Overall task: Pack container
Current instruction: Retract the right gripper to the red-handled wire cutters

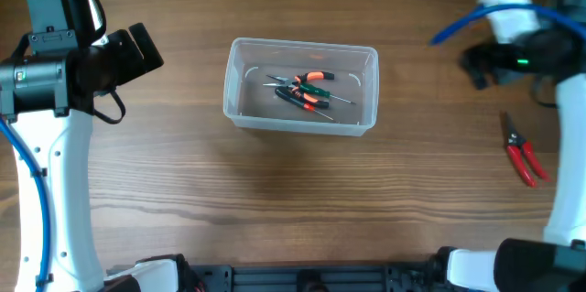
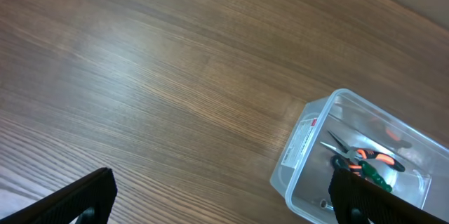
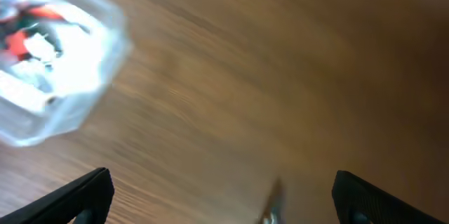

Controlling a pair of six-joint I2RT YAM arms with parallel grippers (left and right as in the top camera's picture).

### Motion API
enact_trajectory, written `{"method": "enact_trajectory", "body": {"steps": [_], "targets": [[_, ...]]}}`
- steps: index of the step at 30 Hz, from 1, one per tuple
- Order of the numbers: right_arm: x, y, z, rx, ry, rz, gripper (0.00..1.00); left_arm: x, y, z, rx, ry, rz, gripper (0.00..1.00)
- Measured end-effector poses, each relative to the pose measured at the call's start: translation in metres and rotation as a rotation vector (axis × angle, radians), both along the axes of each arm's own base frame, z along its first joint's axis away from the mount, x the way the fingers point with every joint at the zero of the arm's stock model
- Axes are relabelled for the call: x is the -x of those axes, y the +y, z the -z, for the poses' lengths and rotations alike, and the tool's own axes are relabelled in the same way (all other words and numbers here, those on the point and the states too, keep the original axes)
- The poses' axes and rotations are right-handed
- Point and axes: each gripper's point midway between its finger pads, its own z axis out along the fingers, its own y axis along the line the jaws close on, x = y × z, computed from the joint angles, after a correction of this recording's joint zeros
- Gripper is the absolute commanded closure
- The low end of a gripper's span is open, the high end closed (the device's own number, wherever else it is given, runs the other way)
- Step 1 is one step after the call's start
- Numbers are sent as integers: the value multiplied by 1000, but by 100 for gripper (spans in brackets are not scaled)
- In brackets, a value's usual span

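The left gripper [image 2: 224, 203] is hanging over the table's left side with its fingers [image 2: 77, 199] spread wide, holding nothing. The right gripper [image 3: 223, 203] is hanging near the far right corner, fingers [image 3: 382, 197] wide too, holding nothing.

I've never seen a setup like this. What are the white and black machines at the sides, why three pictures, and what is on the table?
They are two robot arms at a wooden table. One picture looks down from above; the other two come from cameras on each wrist, so the dark shapes at their lower corners are that arm's own fingers. The left gripper and right gripper are both open and hold nothing. In the middle stands a clear plastic container with several small hand tools already inside. A pair of red-handled pliers lies on the table near the right arm, outside the tub.
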Motion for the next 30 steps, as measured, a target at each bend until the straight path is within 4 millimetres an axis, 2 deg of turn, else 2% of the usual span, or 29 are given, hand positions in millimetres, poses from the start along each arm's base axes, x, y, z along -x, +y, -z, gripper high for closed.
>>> {"method": "enact_trajectory", "body": {"steps": [3,6,9,12,13,15,17,20,25,27,30], "targets": [[15,-59,0,-24,-7,196,0,0,0,0,0,0,0,0],[24,-98,-3,-1,-41,283,0,0,0,0,0,-2,0,0],[21,-130,-2,47,-96,309,0,-1,0,-1,0,-4,0,0],[15,-149,8,61,-117,309,0,-1,0,-1,0,-4,0,0],[14,-149,9,65,-115,301,0,-1,0,-1,0,-4,0,0],[14,-152,33,43,-52,281,1,-1,0,-1,0,-5,0,0],[24,-144,58,15,48,230,0,-2,0,-1,-1,-8,0,0],[31,-138,85,-3,111,183,0,-3,0,-2,-1,-13,0,0],[45,-125,118,-36,161,158,0,-8,1,-5,-4,-38,0,0],[54,-120,128,-32,162,156,0,-10,1,-7,-5,-50,0,0],[82,-109,144,-21,179,163,0,-13,1,-7,-5,-54,0,0]]}}
